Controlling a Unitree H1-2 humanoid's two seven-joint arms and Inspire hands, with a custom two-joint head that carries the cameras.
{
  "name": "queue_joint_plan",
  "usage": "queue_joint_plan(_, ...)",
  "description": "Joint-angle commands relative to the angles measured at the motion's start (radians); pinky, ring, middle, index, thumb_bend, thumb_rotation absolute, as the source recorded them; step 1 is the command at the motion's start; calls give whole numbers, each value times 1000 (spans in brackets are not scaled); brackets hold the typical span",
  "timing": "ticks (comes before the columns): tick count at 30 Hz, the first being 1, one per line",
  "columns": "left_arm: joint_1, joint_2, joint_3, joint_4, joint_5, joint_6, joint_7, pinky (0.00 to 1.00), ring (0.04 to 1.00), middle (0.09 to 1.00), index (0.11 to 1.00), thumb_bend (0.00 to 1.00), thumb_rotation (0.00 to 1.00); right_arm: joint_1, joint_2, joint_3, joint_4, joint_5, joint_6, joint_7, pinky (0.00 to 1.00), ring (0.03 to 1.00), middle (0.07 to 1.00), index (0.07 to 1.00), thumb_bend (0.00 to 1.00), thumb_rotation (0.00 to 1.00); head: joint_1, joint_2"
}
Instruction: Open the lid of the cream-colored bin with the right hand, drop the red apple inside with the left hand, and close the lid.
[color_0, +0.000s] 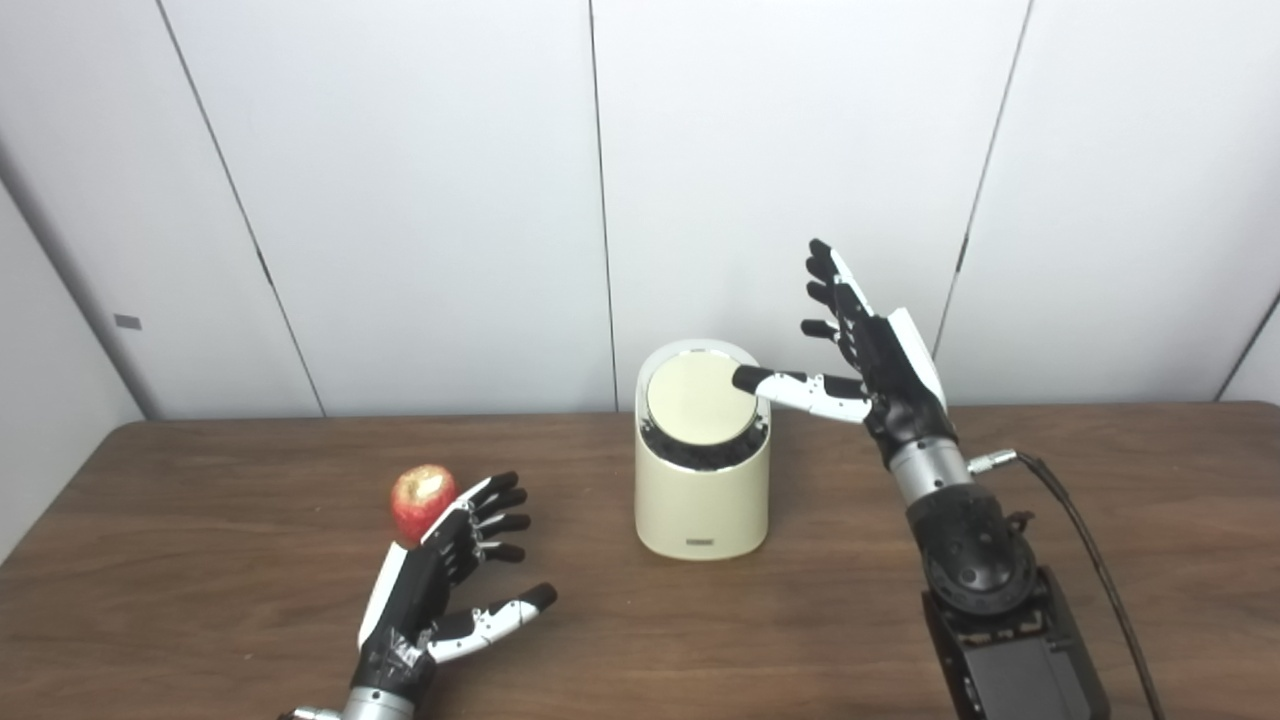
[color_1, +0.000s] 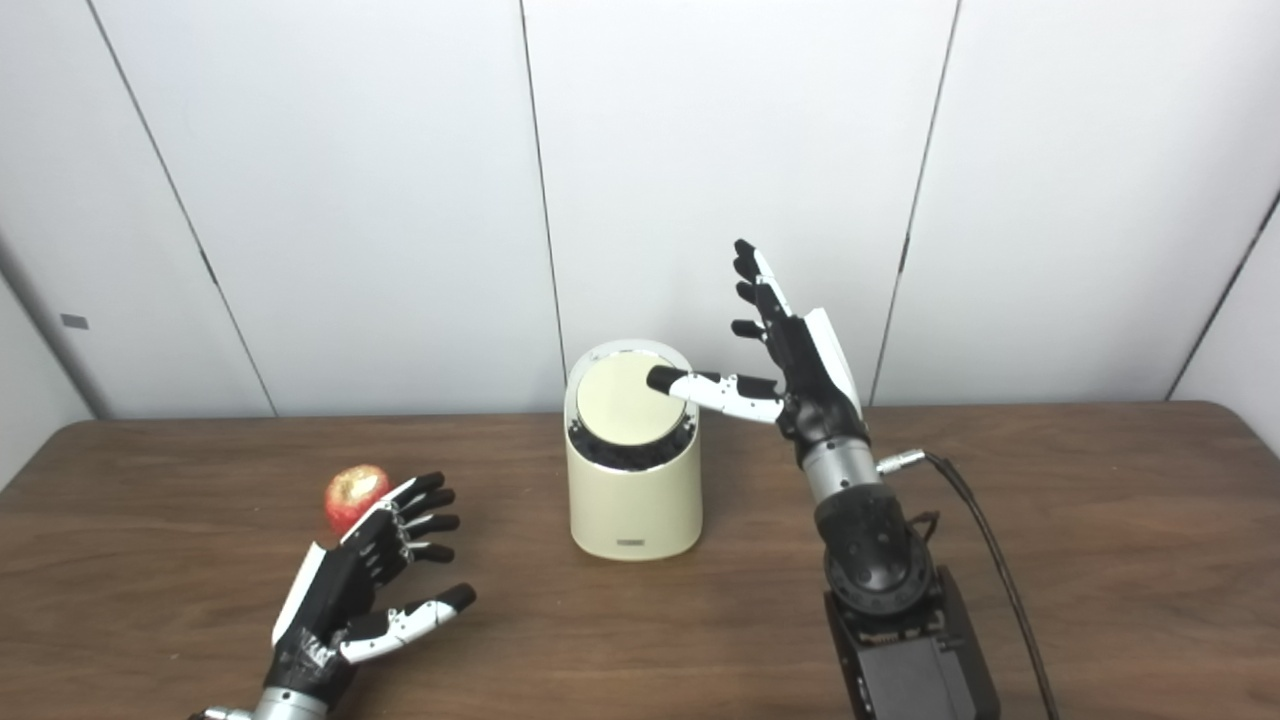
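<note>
The cream-colored bin (color_0: 702, 500) stands upright at the table's middle. Its round lid (color_0: 697, 398) lies slanted in the top, with a dark gap showing along its front rim. My right hand (color_0: 868, 350) is open beside the bin's right, fingers pointing up, and its thumb tip (color_0: 748, 378) hovers above the lid's right edge. The red apple (color_0: 421, 500) sits on the table left of the bin. My left hand (color_0: 450, 575) is open just in front and right of the apple, its fingers spread close to it, holding nothing.
The brown table (color_0: 200, 600) runs to a white panelled wall (color_0: 400, 200) close behind the bin. A black cable (color_0: 1090, 560) trails from my right wrist over the table's right part.
</note>
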Motion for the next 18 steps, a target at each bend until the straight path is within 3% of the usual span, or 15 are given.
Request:
queue_joint_plan(1, -27, 1, -3, 12, -2, -45, 4, 666, 775, 838, 876, 691, 43, -76, -15, 16, -15, -30, 16, 4, 741, 902, 979, 973, 894, 402, -1, 0)
queue_joint_plan(5, -30, -2, -3, 15, -1, -45, 6, 667, 776, 836, 876, 702, 60, -116, -37, 49, 18, -67, 29, 0, 654, 878, 950, 974, 887, 395, 1, 1)
queue_joint_plan(9, -32, -4, -3, 17, -4, -47, 6, 665, 778, 837, 877, 692, 50, -146, -48, 71, 58, -85, 19, -5, 738, 899, 952, 972, 878, 332, 5, 2)
queue_joint_plan(15, -35, -8, -5, 16, 5, -43, 12, 651, 772, 835, 877, 703, 66, -166, -56, 112, 93, -128, 23, 1, 708, 898, 948, 969, 917, 295, 11, 3)
queue_joint_plan(18, -36, -10, -5, 14, 9, -42, 14, 649, 769, 834, 876, 701, 71, -172, -59, 126, 123, -134, 6, -2, 746, 912, 966, 974, 932, 286, 12, 4)
